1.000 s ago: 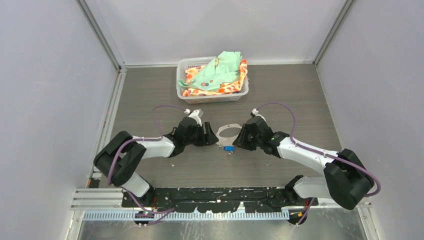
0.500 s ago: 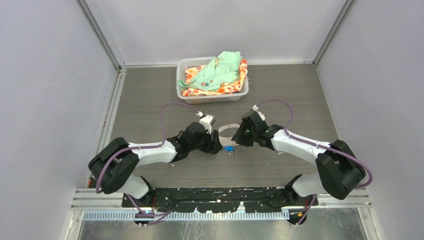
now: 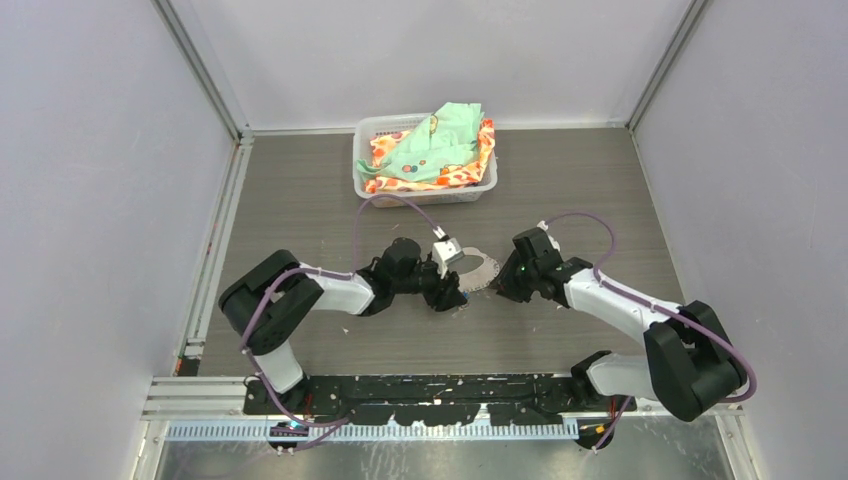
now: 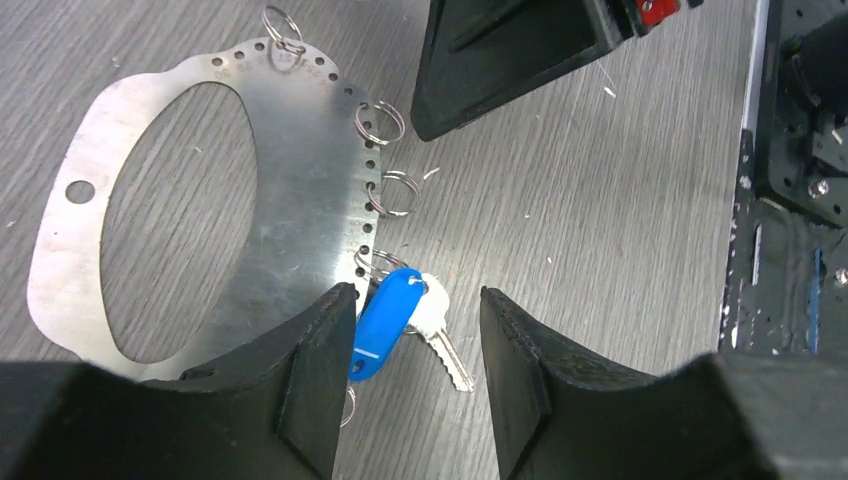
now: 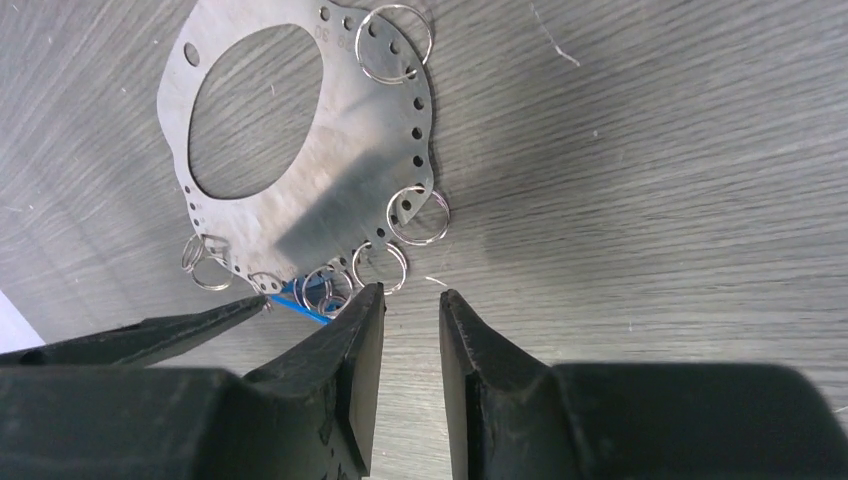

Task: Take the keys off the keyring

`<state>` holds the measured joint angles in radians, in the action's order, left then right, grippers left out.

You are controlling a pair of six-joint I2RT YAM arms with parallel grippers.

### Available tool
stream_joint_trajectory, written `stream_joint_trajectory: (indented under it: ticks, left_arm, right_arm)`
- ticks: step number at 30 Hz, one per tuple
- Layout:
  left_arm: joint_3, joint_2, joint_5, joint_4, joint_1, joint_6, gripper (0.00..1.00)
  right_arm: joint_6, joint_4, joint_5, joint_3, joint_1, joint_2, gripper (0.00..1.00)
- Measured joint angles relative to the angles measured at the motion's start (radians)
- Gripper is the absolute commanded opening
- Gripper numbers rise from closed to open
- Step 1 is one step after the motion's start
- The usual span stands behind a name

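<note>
**Left gripper now over the keys**

Since a second ago the left gripper (image 4: 415, 293) has moved right. It stands spread open and empty, one finger on each side of the keys (image 4: 385, 322). The right gripper (image 5: 410, 293) has drawn back toward 3 o'clock, jaws narrowly apart, holding nothing. The keys lie on the grey wood-grain table (image 3: 300, 200), at 4 o'clock of the keyring (image 4: 300, 150) in the left wrist view. A white basket (image 3: 365, 180) stands at 12 o'clock. From above, the left gripper hides nearly all of the keys.

the left arm (image 3: 335, 290) and the right arm (image 3: 620, 300) are stretched low and inward. the left gripper (image 4: 415, 300) is spread wide; the right gripper (image 5: 410, 295) is parted only narrowly.
</note>
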<state>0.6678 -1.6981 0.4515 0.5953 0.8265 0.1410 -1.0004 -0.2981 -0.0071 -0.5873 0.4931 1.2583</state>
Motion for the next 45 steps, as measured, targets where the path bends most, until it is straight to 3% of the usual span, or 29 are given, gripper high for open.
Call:
stream_joint_trajectory:
  ticks: [18,28,36,45]
  left_arm:
    - [0.051,-0.069,0.107,-0.064,-0.01,-0.245,0.43]
    - [0.045,-0.075,0.061,-0.088,0.022,-0.287,0.28]
    - [0.026,-0.069,-0.005,-0.061,0.048,-0.301,0.09]
    - [-0.008,-0.032,-0.056,-0.063,0.098,-0.311,0.0]
  right_arm:
    - [0.044,0.072,-0.102,0.044,-0.044,-0.009,0.34]
    - [0.045,0.109,-0.119,0.049,-0.045,-0.008,0.34]
    - [0.056,0.109,-0.134,0.038,-0.045,0.005,0.35]
    - [0.056,0.103,-0.166,-0.028,-0.027,0.059,0.39]
